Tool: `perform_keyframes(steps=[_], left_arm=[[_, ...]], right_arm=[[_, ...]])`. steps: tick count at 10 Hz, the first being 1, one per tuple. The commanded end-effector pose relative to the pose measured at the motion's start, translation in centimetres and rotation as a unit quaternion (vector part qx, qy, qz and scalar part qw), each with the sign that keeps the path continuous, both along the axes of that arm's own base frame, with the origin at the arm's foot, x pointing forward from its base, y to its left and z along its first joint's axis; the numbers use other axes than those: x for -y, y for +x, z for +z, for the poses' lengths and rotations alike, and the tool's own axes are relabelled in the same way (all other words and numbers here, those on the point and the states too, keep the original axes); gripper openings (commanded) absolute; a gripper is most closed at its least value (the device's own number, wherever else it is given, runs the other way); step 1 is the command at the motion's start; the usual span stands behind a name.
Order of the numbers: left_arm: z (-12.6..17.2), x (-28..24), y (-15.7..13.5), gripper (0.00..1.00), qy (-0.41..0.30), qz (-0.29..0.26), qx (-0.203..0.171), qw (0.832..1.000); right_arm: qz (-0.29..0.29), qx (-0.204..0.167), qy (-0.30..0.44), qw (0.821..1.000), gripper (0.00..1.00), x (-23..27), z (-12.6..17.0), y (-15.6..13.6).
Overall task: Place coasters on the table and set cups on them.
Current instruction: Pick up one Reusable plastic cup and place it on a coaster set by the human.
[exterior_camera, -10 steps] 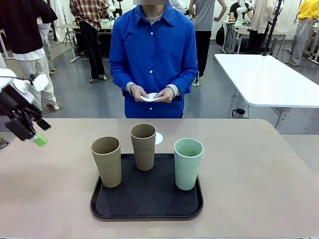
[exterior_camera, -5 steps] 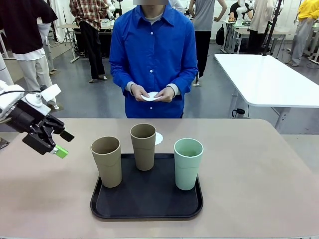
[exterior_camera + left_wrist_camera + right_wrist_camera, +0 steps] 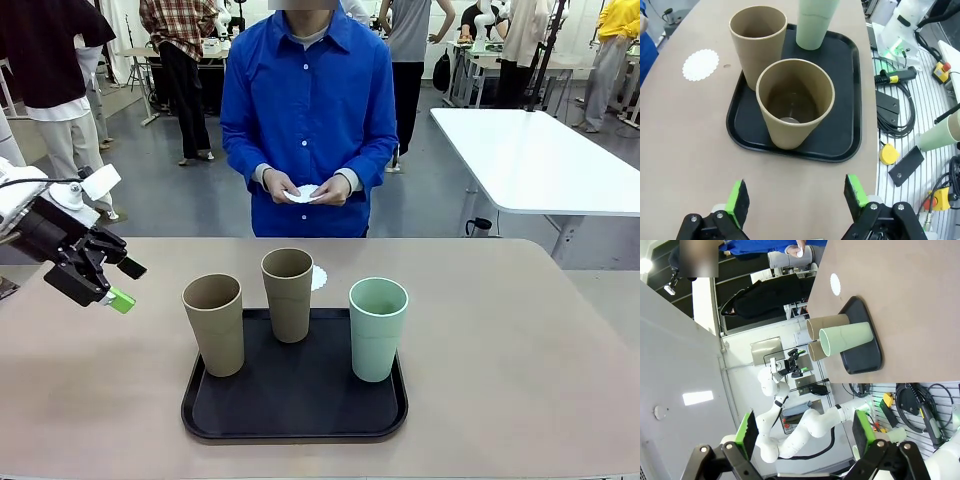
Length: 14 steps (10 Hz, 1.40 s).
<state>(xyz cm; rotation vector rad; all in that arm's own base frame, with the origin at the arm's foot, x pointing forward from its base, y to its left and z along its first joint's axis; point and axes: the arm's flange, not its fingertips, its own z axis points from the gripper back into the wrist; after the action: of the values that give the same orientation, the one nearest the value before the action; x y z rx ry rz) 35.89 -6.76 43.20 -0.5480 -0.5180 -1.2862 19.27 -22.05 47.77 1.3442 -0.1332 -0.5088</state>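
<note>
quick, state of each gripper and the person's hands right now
Left gripper: jaws open, empty
Right gripper: jaws open, empty
Person's hands: holding a white coaster

A black tray [image 3: 840, 125] lies on the table [image 3: 685, 150]. Three cups stand upright on the tray: a tan cup [image 3: 795, 107] at its left edge, a second tan cup [image 3: 757, 42] at the middle of the far edge, and a green cup [image 3: 814, 25] at the right edge. A white coaster [image 3: 700, 64] lies flat on the table, behind the tray and apart from it. The left gripper [image 3: 796, 192] hangs to the left of the tray, its jaws wide apart and empty.
</note>
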Motion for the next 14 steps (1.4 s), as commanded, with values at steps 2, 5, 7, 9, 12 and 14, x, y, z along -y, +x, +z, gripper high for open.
perform_keyframes(steps=[2, 5, 7, 9, 12, 14], left_arm=[[-2.0, -2.4, 2.1, 1.00, -0.135, -0.058, -0.040, 0.988], [-4.9, -5.8, 4.6, 1.00, -0.285, -0.126, -0.031, 0.950], [-7.8, -6.3, 4.4, 1.00, -0.308, -0.116, 0.038, 0.944], [-11.3, -5.7, 4.3, 1.00, -0.292, -0.090, 0.092, 0.948], [-13.9, -4.1, 3.7, 1.00, -0.277, -0.078, 0.105, 0.952], [-15.5, -2.6, 3.8, 1.00, -0.277, -0.089, 0.085, 0.953]], right_arm=[[0.001, 0.003, 0.003, 1.000, 1.00, 0.0, 0.0, 0.0], [0.001, 0.003, 0.003, 1.000, 1.00, 0.0, 0.0, 0.0], [0.001, 0.003, 0.003, 1.000, 1.00, 0.0, 0.0, 0.0], [0.001, 0.003, 0.003, 1.000, 1.00, 0.0, 0.0, 0.0], [0.001, 0.003, 0.003, 1.000, 1.00, 0.0, 0.0, 0.0], [0.001, 0.003, 0.003, 1.000, 1.00, 0.0, 0.0, 0.0]])
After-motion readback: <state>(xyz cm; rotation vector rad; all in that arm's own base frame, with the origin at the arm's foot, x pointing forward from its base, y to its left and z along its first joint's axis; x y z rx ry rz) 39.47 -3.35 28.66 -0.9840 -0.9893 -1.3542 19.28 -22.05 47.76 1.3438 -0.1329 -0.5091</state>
